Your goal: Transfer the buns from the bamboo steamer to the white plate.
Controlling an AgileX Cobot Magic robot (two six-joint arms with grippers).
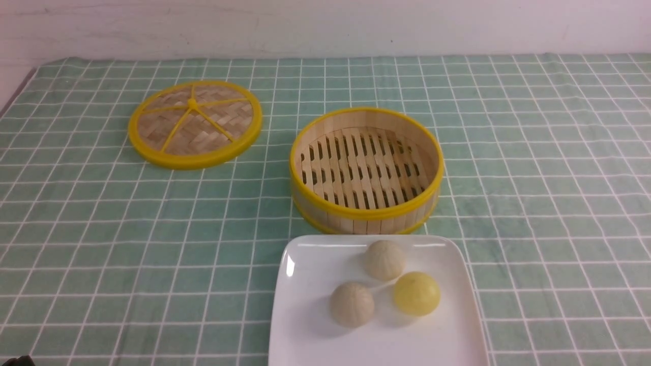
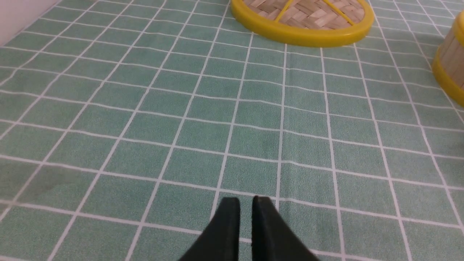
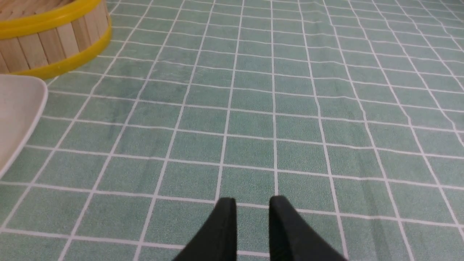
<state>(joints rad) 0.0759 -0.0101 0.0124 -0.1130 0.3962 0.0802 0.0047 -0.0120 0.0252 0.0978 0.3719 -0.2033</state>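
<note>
Table under green checked cloth [image 1: 101, 213]. Directly on it: bamboo steamer [image 1: 366, 170] and white plate [image 1: 315, 325] between both grippers' positions; woven lid [image 1: 195, 123] ahead of left gripper [image 2: 245, 203], well apart.

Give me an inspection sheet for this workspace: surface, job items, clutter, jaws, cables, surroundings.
Surface: green checked cloth, slightly wrinkled, covers the table.
Job's things: steamer empty, slatted floor bare; plate right in front of it, holding all three buns: two cream, one yellow.
Clutter: lid lying flat on the cloth, left of the steamer.
Grippers: left gripper above bare cloth, jaws a narrow gap apart, holding nothing; right gripper above bare cloth, jaws a wider gap apart, holding nothing.
Cables: nothing seen.
Surroundings: plain pale wall behind the table.
</note>
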